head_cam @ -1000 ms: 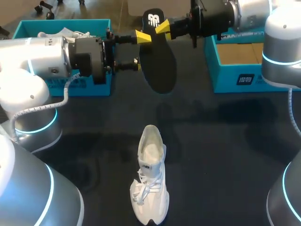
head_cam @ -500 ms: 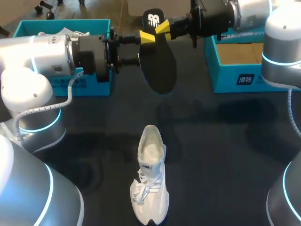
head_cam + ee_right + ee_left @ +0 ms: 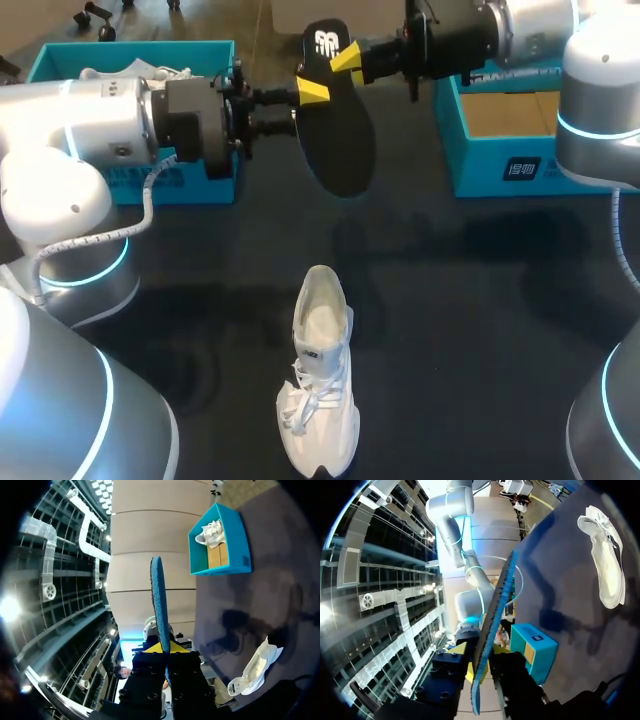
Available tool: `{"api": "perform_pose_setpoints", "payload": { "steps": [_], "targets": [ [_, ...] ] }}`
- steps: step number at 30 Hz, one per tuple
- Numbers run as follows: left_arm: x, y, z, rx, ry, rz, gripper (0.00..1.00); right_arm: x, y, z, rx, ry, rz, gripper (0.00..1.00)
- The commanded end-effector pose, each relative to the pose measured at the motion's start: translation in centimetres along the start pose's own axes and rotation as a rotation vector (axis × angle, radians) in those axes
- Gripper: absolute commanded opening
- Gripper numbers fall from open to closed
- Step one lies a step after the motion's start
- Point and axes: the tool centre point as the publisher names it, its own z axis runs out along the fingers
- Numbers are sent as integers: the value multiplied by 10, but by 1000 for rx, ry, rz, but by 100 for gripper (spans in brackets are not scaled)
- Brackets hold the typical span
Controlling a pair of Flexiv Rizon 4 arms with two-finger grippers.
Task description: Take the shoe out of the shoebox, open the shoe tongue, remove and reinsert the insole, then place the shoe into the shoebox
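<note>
Pinching the insole (image 3: pixel 338 140) in the air, right gripper (image 3: pixel 345 62) clamped on one end, left gripper (image 3: pixel 303 108) astride its edge, hold impossible to tell. Risking a bent or dropped insole by tugging or releasing before securing the second hold, missing the shoe (image 3: pixel 318 400) standing on the table (image 3: pixel 480 300) well below.

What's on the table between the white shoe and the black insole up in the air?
Nothing! In the head view, only bare dark table shows between the shoe and the insole.
</note>
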Motion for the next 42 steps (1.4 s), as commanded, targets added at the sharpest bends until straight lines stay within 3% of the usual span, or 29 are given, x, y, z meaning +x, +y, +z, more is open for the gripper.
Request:
{"api": "perform_pose_setpoints", "payload": {
  "steps": [1, 10, 11, 12, 13, 26, 34, 36, 38, 40, 41, 42],
  "targets": [
    [0, 0, 4, -3, 5, 3, 0, 1, -1, 0, -1, -4, 2, 0],
    [-1, 1, 10, -2, 18, 19, 0, 1, -1, 0, -1, -4, 2, 0],
    [-1, 1, 10, -2, 19, 20, 0, 1, -2, 1, 6, 2, -2, 10],
    [-1, 0, 10, -1, 19, 22, 0, 1, -2, 1, 5, 5, -8, 42],
    [-2, -1, 9, -1, 19, 22, 0, 1, -2, 1, -1, 11, -18, 100],
    [5, -6, -32, -28, 44, -56, 0, -9, -26, -15, -25, 45, -76, 100],
    [13, -9, -55, -13, 33, -424, 0, -15, -36, -20, -54, 49, -86, 100],
    [19, -10, -56, 49, 14, -582, 0, -15, -36, -20, -54, 49, -86, 100],
    [26, -14, -53, 184, 18, -723, 0, -15, -36, -20, -54, 49, -86, 100],
    [24, -22, -48, 246, 127, -683, 0, -15, -36, -20, -54, 49, -86, 100],
    [18, -28, -46, 238, 221, -567, 0, -15, -36, -20, -54, 49, -86, 100],
    [18, -28, -46, 238, 221, -567, 0, -15, -36, -20, -54, 49, -86, 100]
  ]
}}
